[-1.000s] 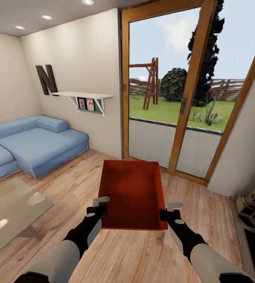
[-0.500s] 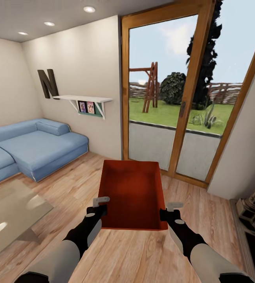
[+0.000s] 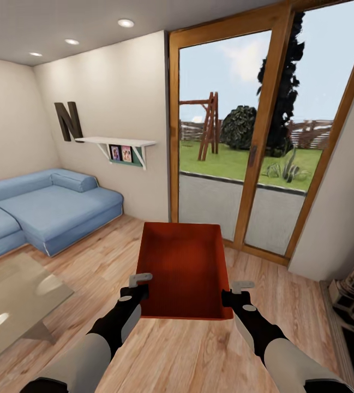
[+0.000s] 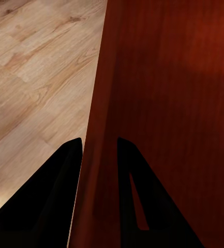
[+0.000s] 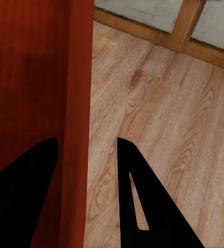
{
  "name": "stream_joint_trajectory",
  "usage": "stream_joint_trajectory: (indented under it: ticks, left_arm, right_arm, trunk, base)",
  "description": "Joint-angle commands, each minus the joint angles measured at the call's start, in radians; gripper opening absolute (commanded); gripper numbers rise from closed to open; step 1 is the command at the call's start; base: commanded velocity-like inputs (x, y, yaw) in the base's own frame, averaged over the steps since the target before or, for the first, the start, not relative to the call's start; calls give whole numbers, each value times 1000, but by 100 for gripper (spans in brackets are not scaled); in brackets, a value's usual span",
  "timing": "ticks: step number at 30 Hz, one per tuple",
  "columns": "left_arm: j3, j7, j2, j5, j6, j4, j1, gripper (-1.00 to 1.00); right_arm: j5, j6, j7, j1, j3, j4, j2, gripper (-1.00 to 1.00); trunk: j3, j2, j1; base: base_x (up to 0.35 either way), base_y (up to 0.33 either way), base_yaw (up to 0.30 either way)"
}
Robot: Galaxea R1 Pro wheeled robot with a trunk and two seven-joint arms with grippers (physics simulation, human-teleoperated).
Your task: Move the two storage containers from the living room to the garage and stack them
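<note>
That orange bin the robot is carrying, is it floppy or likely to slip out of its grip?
The storage container probably is stiff: its walls look straight and unbowed though gripped at two sides. The left gripper and right gripper each straddle a thin, smooth-looking wall, so it might slide if jolted. It appears empty, so likely light.

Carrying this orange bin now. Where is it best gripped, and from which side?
By its thin side walls near the corners closest to the robot, one gripper per side, coming from the near end. The bin is lidless with flared walls; the left gripper and right gripper each straddle one.
</note>
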Motion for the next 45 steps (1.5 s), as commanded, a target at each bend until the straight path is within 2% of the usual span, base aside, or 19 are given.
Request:
stream_joint_trajectory:
  ticks: [1,45]
  left_arm:
    - [-8,12,16,19,7,1,0,-100]
    - [-8,12,18,19,7,1,0,-100]
  right_arm:
    - [13,-4,-5,-1,-12,-81,-3,-100]
    - [12,-4,-5,-1,-12,-82,-3,-100]
  trunk:
    - [-1,-2,1]
    - [71,-2,1]
  base:
    - [0,0,0]
    - [0,0,0]
